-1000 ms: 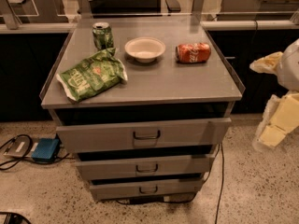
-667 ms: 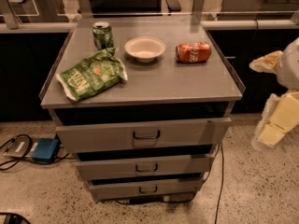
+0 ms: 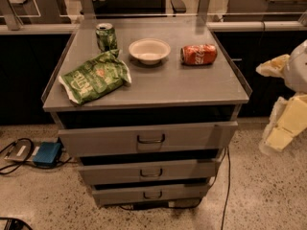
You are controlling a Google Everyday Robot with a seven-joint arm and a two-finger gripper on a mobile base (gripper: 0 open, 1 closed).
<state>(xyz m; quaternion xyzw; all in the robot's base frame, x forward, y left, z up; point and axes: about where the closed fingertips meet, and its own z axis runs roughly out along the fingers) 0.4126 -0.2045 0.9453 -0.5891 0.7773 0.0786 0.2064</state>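
camera view shows the gripper [image 3: 284, 126] at the far right edge, pale yellow, hanging off the right side of the drawer cabinet [image 3: 182, 87], higher than its top and above the speckled floor [image 3: 268, 195]. it holds nothing and touches nothing; whether it is open or closed i cannot tell.

nearest to it on the cabinet top is the red soda can [image 3: 199, 54], lying on its side near the back right and well apart from the gripper. just left of the can sits a white bowl [image 3: 149, 50], then an upright green can [image 3: 105, 36] at the back left. a green chip bag [image 3: 95, 75] lies in front of that can.

the top drawer [image 3: 151, 139] stands slightly pulled out. a blue box [image 3: 47, 153] with cables lies on the floor to the left.
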